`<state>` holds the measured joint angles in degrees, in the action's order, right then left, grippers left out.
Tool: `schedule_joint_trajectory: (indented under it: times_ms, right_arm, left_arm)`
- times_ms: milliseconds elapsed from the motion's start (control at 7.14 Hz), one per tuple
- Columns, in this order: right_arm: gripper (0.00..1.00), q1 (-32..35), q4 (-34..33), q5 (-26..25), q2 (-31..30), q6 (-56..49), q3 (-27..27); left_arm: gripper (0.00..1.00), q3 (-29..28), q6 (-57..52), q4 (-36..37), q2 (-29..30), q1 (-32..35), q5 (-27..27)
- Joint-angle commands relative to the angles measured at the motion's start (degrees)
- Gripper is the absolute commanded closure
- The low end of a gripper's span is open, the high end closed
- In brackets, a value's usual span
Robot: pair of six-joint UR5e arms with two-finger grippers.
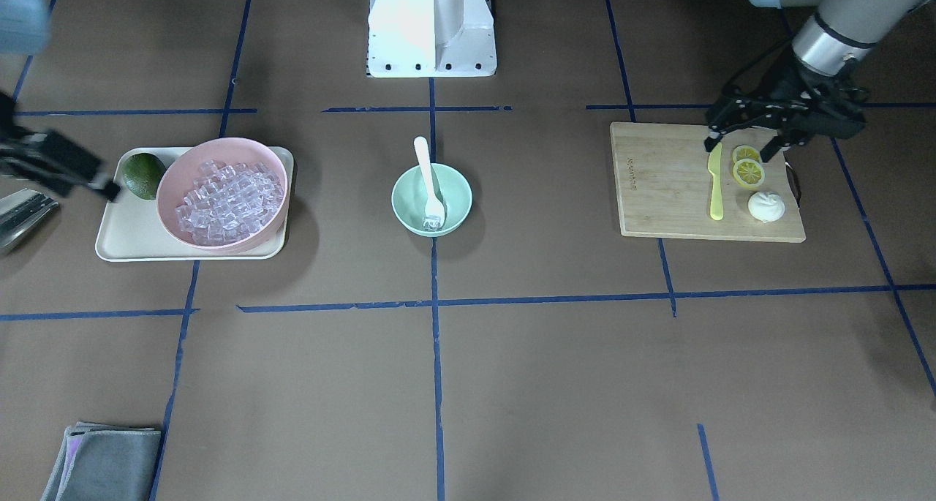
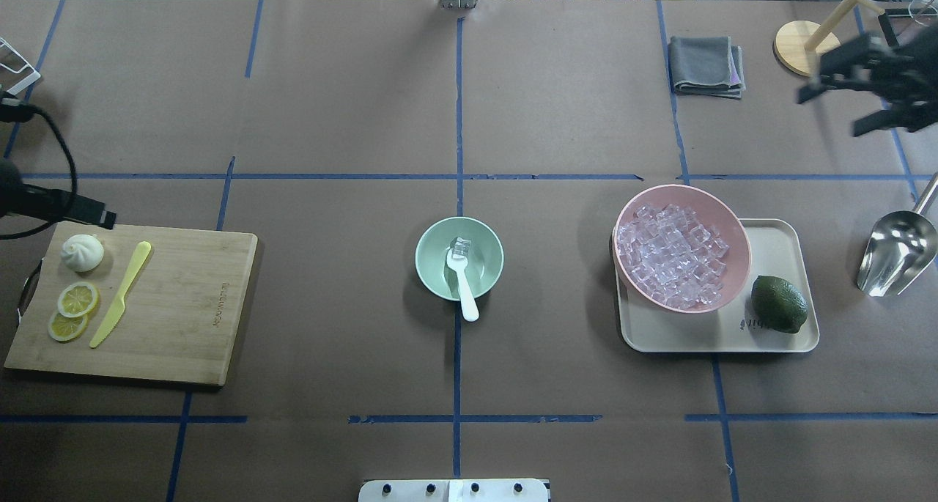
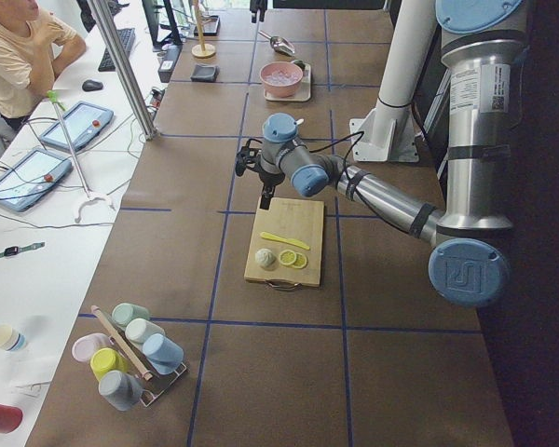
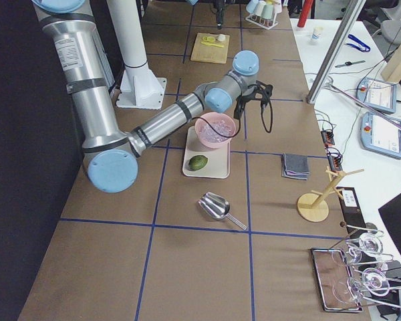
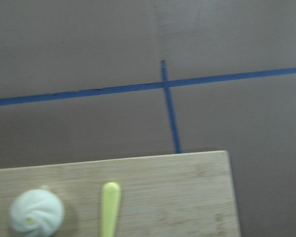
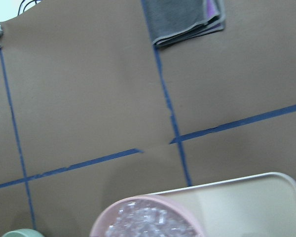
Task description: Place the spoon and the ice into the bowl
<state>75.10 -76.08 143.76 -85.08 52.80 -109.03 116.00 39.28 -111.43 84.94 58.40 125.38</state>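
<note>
The mint-green bowl (image 2: 432,275) stands at the table's middle; it also shows in the front view (image 1: 408,207). The white spoon (image 2: 462,286) lies in it, scoop down inside, handle over the rim (image 1: 424,166). At least one ice cube (image 2: 460,247) sits in the bowl by the scoop. The heap of ice (image 2: 670,256) fills the pink bowl (image 1: 174,186). My left gripper (image 1: 738,148) hovers open and empty over the cutting board's back edge. My right gripper (image 2: 835,113) is open and empty, high at the table's far right.
A cutting board (image 2: 183,304) on the left holds a yellow-green knife (image 2: 121,293), lemon slices (image 2: 73,310) and a bun (image 2: 81,253). A beige tray (image 2: 777,238) carries the pink bowl and a lime (image 2: 779,304). A metal scoop (image 2: 895,253), grey cloth (image 2: 705,64) and wooden stand (image 2: 802,46) lie far right.
</note>
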Motion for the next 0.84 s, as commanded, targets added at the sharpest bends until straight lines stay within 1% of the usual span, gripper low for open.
schedule_joint_trajectory:
  times_ms: [0,140,280,420,560,700]
  right_arm:
    - [0.0,8.37,-0.29,-0.4,-11.57,-27.02,3.36]
    - [0.0,10.48,-0.73,-1.54,-12.47,-38.71,8.26]
    - [0.0,11.72,-5.17,-6.6,-12.22,-49.53,9.96]
    - [0.0,12.08,-12.0,-12.04,-11.26,-57.29,9.98]
    - [0.0,12.17,-16.94,-12.27,-9.16,-61.29,10.59]
    - [0.0,12.18,-18.82,-11.84,-8.79,-61.15,10.68]
  left_arm:
    - [0.01,-5.14,-14.86,0.25,-2.58,7.74,1.96]
    - [0.01,-10.65,-23.9,0.25,-2.5,13.17,5.28]
    - [0.01,-16.28,-33.21,0.25,-1.71,19.75,8.36]
    - [0.01,-18.42,-38.44,2.86,-1.53,23.21,10.04]
    - [0.01,-18.36,-42.66,8.8,-1.44,24.99,9.97]
    - [0.01,-18.44,-45.58,16.08,-0.23,26.66,9.88]
